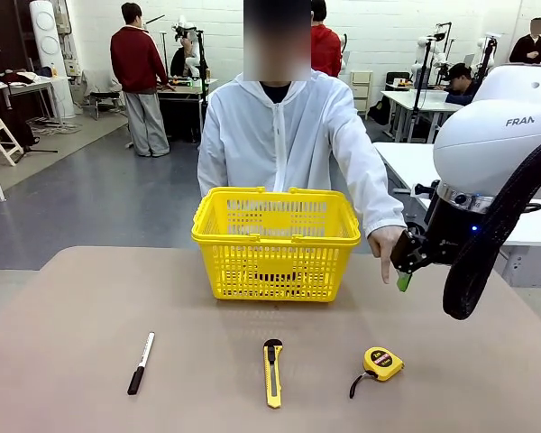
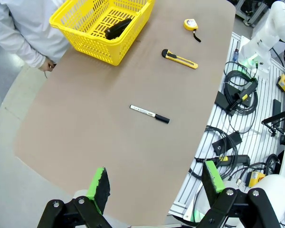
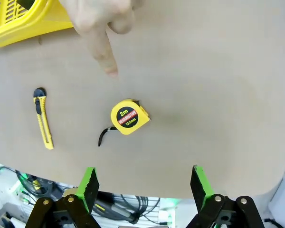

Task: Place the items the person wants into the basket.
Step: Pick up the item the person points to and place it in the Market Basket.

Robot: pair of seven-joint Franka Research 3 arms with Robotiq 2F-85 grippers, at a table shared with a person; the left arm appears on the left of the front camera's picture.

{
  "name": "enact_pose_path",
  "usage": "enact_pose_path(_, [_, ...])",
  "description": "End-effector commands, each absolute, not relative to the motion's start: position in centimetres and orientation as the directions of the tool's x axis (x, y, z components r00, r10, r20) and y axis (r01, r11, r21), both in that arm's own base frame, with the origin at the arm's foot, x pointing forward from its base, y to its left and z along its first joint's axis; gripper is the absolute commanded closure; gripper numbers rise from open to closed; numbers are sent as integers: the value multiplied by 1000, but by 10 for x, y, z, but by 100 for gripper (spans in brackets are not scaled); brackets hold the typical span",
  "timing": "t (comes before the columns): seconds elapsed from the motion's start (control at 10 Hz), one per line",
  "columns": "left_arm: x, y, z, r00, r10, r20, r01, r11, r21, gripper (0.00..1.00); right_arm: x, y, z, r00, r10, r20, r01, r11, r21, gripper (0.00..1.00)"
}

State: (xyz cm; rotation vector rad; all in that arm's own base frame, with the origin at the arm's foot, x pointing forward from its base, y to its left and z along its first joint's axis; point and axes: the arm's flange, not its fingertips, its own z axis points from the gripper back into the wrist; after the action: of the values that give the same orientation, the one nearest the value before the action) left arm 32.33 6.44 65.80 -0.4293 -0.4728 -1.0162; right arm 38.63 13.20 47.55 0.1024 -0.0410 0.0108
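Observation:
A person in a white jacket stands behind the yellow basket and points one finger down at the round yellow tape measure, which lies flat on the table with its black strap trailing. The tape measure sits near the front right of the table. My right gripper hangs open above it, right beside the pointing hand. My left gripper is open, high over the table's other end, far from everything. Inside the basket lies a dark object.
A white-and-black marker lies at the front left and a yellow utility knife at the front middle. Cables and boxes lie on a white slotted platform off the table's near edge. Other people stand far behind.

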Motion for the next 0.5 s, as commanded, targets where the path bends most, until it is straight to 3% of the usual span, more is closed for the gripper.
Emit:
enact_pose_path(0.0, [323, 67, 658, 426, -701, 572, 889, 440, -123, 0, 383, 132, 480, 999, 8, 47, -13, 995, 102, 0])
enact_pose_path(0.4, [323, 67, 658, 426, -701, 572, 889, 440, -123, 0, 385, 132, 479, 999, 9, 51, -14, 995, 103, 0])
